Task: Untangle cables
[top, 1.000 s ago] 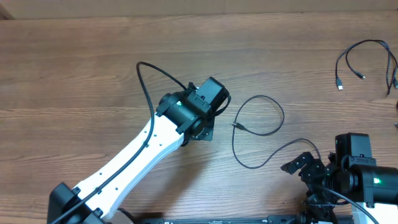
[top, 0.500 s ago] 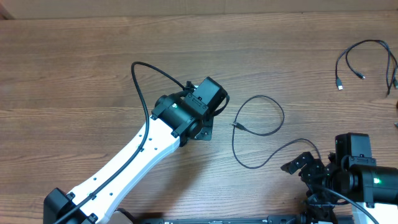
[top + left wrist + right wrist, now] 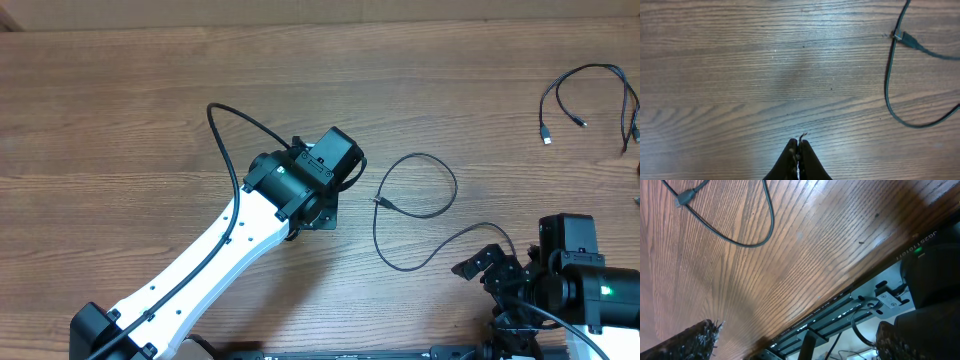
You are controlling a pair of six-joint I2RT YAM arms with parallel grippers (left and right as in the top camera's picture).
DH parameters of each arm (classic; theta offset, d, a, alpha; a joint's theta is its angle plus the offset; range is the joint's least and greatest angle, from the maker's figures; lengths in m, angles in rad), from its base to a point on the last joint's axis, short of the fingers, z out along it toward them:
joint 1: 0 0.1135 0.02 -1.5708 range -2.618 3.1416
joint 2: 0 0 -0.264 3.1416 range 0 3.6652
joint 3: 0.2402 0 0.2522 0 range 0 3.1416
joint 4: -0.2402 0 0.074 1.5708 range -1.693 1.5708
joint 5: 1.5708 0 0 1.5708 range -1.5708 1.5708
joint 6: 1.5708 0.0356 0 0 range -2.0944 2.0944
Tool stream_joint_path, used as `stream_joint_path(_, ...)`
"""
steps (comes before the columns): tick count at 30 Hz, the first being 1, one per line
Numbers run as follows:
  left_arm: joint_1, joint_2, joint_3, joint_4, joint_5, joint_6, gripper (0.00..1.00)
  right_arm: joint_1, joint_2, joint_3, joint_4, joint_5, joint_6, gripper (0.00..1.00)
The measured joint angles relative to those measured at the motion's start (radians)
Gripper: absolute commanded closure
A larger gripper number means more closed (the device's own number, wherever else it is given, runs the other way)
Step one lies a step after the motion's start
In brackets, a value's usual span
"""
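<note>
One thin black cable (image 3: 415, 212) lies loose in a loop at the table's middle right, its small plug end (image 3: 380, 202) pointing left. A second group of thin cables (image 3: 590, 92) lies at the far right back, one tip silvery. My left gripper (image 3: 320, 212) is shut and empty, left of the loop and apart from it. In the left wrist view the shut fingertips (image 3: 798, 146) hang over bare wood, and the cable (image 3: 888, 85) lies to the upper right. My right gripper (image 3: 488, 266) is open and empty near the front right edge, with the cable (image 3: 762, 227) ahead of it.
The wooden table (image 3: 150, 110) has its front edge next to my right gripper, with a metal frame (image 3: 850, 315) below it. My left arm's thicker black cord (image 3: 225, 130) arches above the arm. The right arm's base (image 3: 580, 280) stands at the front right corner.
My left arm and its shut gripper have shifted slightly to the left, away from the looped cable. The cables and the right arm have not moved.
</note>
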State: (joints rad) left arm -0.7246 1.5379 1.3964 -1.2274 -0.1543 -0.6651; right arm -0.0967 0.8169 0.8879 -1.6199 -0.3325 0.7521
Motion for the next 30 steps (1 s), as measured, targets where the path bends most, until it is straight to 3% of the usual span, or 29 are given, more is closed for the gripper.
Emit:
stream_joint_path(14, -0.008, 0.000, 0.000, 0.049, 0.016, -0.130, 0.96, 0.000, 0.000, 0.000, 0.000, 0.000, 0.000, 0.00)
stream_joint_path(22, -0.029, 0.000, 0.000, 0.048, 0.019, -0.089, 0.96, 0.000, 0.000, 0.000, 0.008, 0.000, 0.000, 0.00)
stream_joint_path(30, -0.026, 0.000, 0.000, 0.034, -0.064, -0.015, 0.96, 0.000, 0.000, 0.000, 0.126, 0.000, 0.003, 0.00)
